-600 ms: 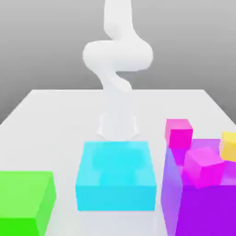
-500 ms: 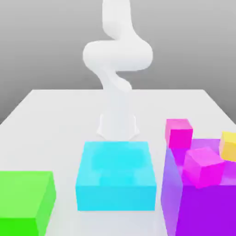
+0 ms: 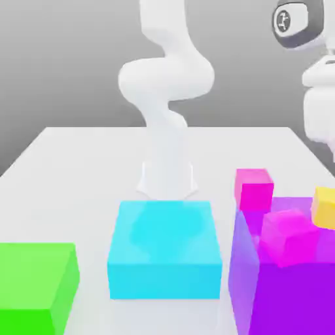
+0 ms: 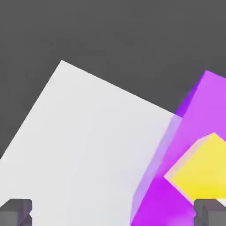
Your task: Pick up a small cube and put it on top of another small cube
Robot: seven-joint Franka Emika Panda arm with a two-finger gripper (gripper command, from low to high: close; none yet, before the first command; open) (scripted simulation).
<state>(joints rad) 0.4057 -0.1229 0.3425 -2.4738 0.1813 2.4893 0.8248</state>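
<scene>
Arm's hand had swung into sight at the exterior view's right since the earlier frame.

The gripper stood with fingers wide apart, holding nothing, above the purple block. The yellow cube lay on that block beside the magenta cube; another magenta cube sat on the block's back left corner. Cyan and green blocks were unmoved.
</scene>
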